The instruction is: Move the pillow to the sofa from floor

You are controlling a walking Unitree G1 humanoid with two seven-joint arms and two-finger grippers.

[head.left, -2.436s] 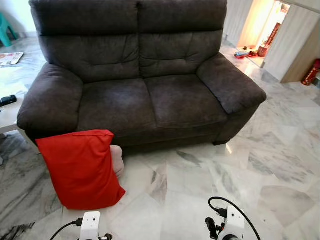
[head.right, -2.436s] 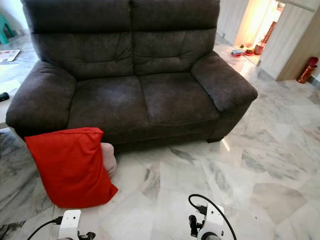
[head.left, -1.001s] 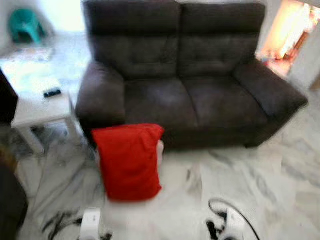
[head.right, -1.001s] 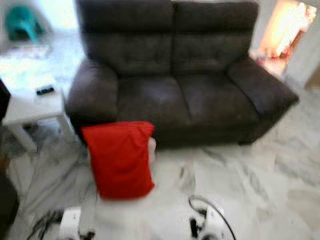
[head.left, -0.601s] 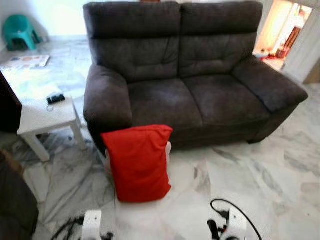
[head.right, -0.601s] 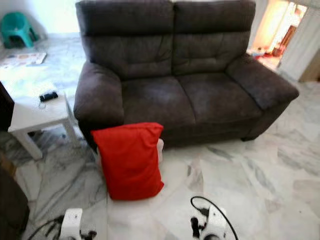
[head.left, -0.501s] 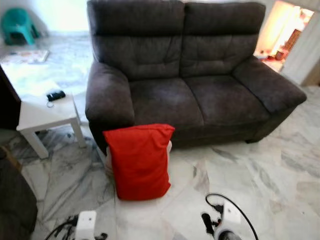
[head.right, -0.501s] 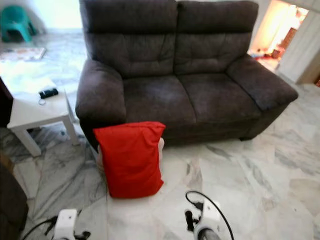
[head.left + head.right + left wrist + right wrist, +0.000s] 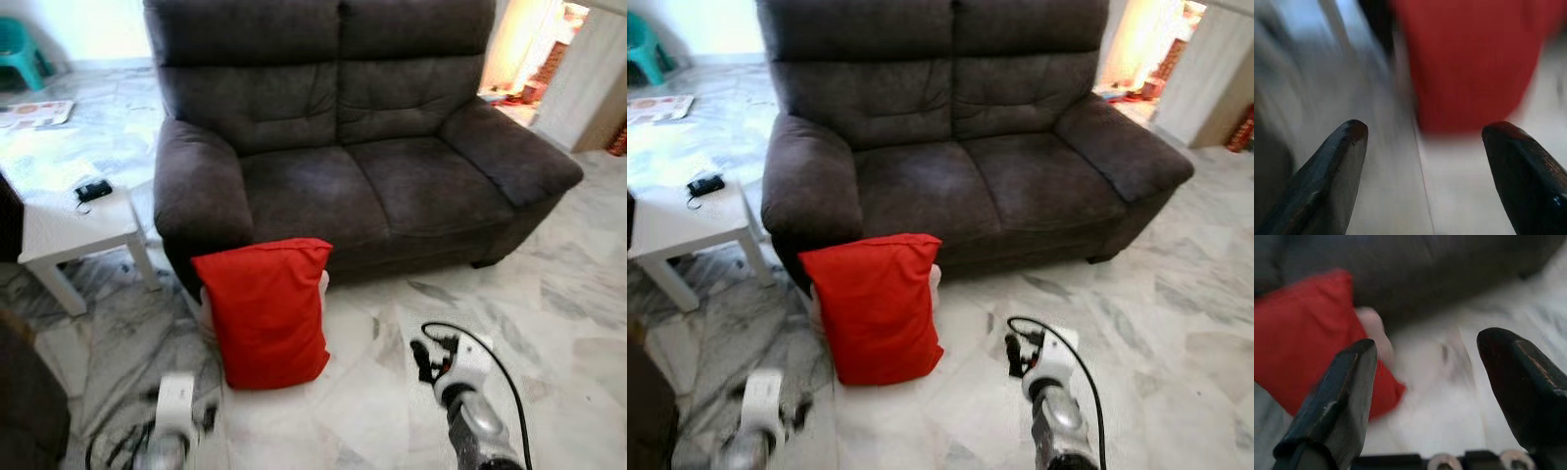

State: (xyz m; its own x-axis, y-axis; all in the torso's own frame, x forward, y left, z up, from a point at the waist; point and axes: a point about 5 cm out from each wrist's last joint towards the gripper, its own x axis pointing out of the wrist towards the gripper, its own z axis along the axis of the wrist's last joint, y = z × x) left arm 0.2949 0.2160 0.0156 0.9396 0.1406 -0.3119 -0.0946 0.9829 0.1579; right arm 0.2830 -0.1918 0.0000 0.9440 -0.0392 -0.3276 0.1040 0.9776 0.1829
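A: Left eye view first: we face the dark grey two-seat fabric sofa [image 9: 343, 147], which sits on the white marble floor with grey veins [image 9: 549, 323]. Compared with half a second ago, our whole picture has shifted a little, so the camera moved, not the furniture.

B: Agreed. Next in size, the small white side table [image 9: 59, 230] stands beside the sofa's arm on our left, with a small black object [image 9: 94, 190] on top; we cannot tell what that is.

A: The red fabric pillow [image 9: 266, 308] stands upright on the floor, leaning against the sofa's front below that arm, same spot as before. Something pale [image 9: 934, 279] peeks out behind it.

B: What has changed is our arms. Both have come up and forward: the right gripper [image 9: 1425, 396] is now out over the floor, right of the pillow and apart from it, fingers spread wide around nothing.

A: The left gripper [image 9: 1422, 171], blurred, is low and near the pillow's bottom corner, fingers also wide apart and empty.
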